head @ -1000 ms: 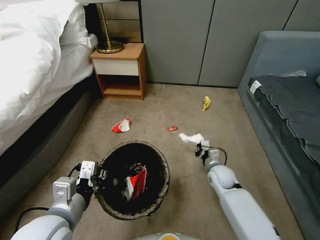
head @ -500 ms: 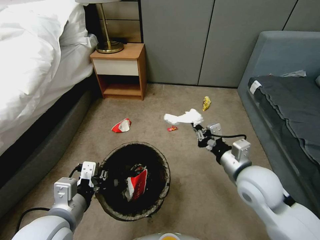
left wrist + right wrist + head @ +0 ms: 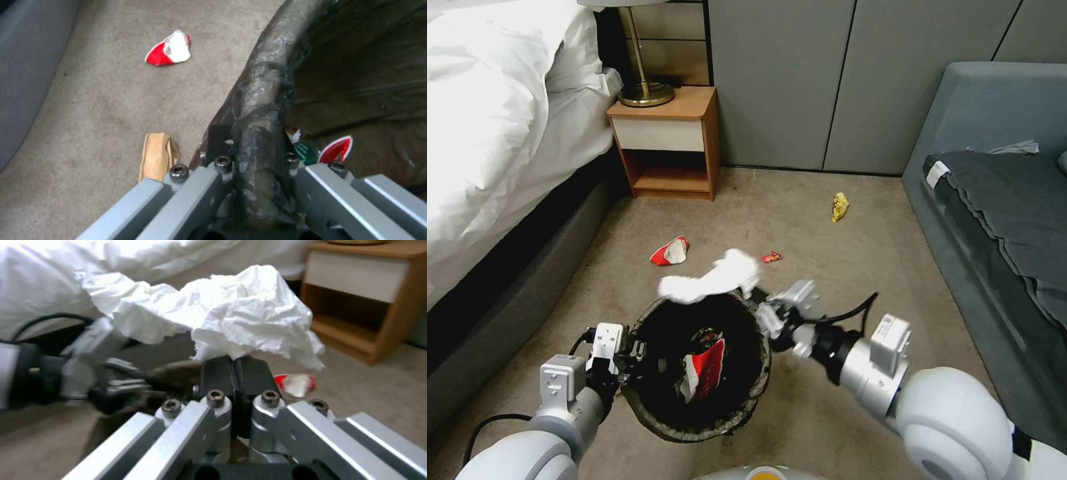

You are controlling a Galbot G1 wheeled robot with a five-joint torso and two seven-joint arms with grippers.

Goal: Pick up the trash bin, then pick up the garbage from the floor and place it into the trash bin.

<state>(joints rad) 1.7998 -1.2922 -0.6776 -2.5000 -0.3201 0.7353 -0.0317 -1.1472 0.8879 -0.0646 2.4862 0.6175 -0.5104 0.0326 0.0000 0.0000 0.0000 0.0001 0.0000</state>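
Left gripper [image 3: 635,351] is clamped on the near-left rim of the trash bin [image 3: 697,427], one finger outside and one inside the dark liner; the bin is held in front of the robot above the carpet [image 3: 840,400]. Inside it lie a red-white wrapper [image 3: 704,370] and other litter. Right gripper [image 3: 755,308] sits at the bin's far-right rim, fingers pressed together on a crumpled white tissue [image 3: 710,280], which hangs over the bin's far edge. On the carpet beyond: a red-white wrapper [image 3: 670,251] left of centre, a small red wrapper [image 3: 772,257], a yellow wrapper [image 3: 840,206] nearer the wall. A tan scrap [image 3: 156,155] lies just beside the bin.
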